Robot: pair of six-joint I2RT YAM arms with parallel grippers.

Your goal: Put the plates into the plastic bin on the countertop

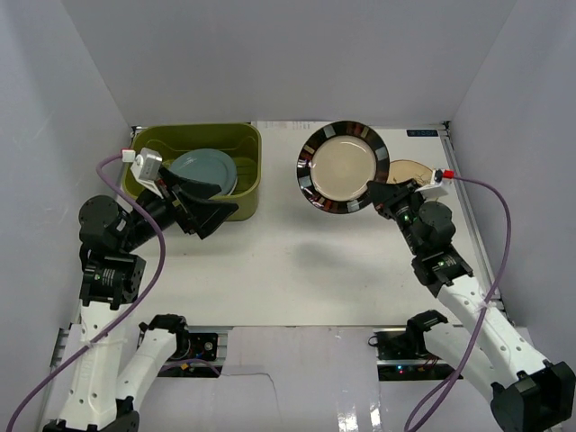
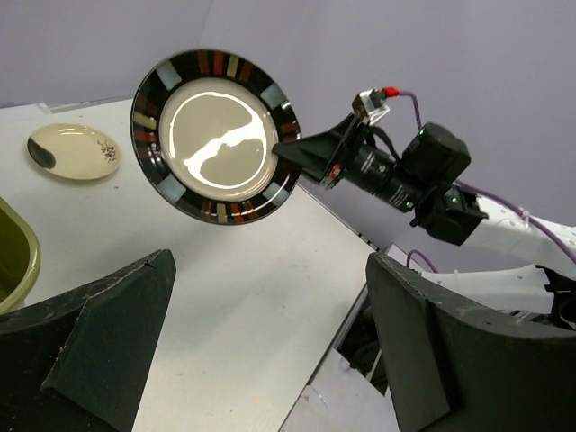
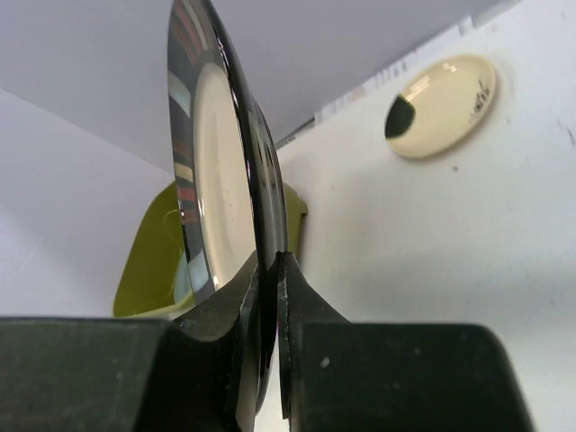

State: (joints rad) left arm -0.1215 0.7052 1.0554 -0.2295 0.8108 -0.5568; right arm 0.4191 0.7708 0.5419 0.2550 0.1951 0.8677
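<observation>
- Currently, the black-rimmed plate [image 1: 343, 166] is held aloft right of the plastic bin [image 1: 254, 175], clamped at its rim by the right end effector [image 1: 376, 191].
- The left end effector [image 1: 205, 209], spread apart at the bin, should be cleared first.

Glossy black-rimmed plate [image 1: 342, 166], matt black fingers [image 3: 306, 310], smooth plastic bin [image 1: 250, 180].

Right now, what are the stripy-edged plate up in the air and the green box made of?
The plate looks like glazed ceramic: its cream middle is glossy and mirrors the light. The bin looks like moulded plastic: even olive-green, rounded corners, soft dull sheen. Looks alone can't prove it.
</observation>
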